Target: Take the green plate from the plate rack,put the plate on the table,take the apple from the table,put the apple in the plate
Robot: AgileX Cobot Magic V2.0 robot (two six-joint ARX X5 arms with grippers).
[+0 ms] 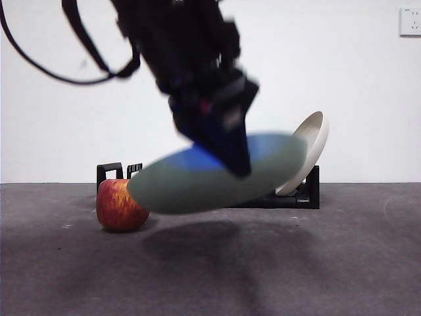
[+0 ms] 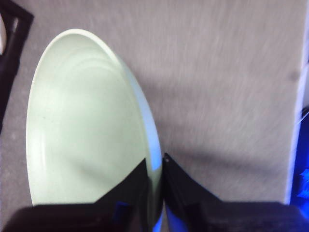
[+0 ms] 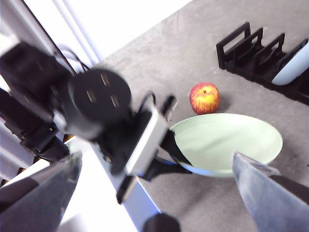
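My left gripper (image 1: pixel 237 161) (image 2: pixel 155 174) is shut on the rim of the green plate (image 1: pixel 197 184) (image 2: pixel 82 125) (image 3: pixel 227 137). The plate hangs tilted and motion-blurred a little above the table (image 1: pixel 329 263), casting a shadow below it. The red apple (image 1: pixel 118 205) (image 3: pixel 204 97) rests on the table just beside the plate's left edge, apart from it. Behind both stands the black plate rack (image 1: pixel 306 194) (image 3: pixel 246 48). My right gripper (image 3: pixel 157 157) is open, held high and off to the side, with nothing between its jaws.
A beige plate (image 1: pixel 309 148) leans in the rack's right end, and it also shows in the right wrist view as a pale plate (image 3: pixel 292 65). The left arm's dark body (image 3: pixel 96 111) and cables hang over the table's middle.
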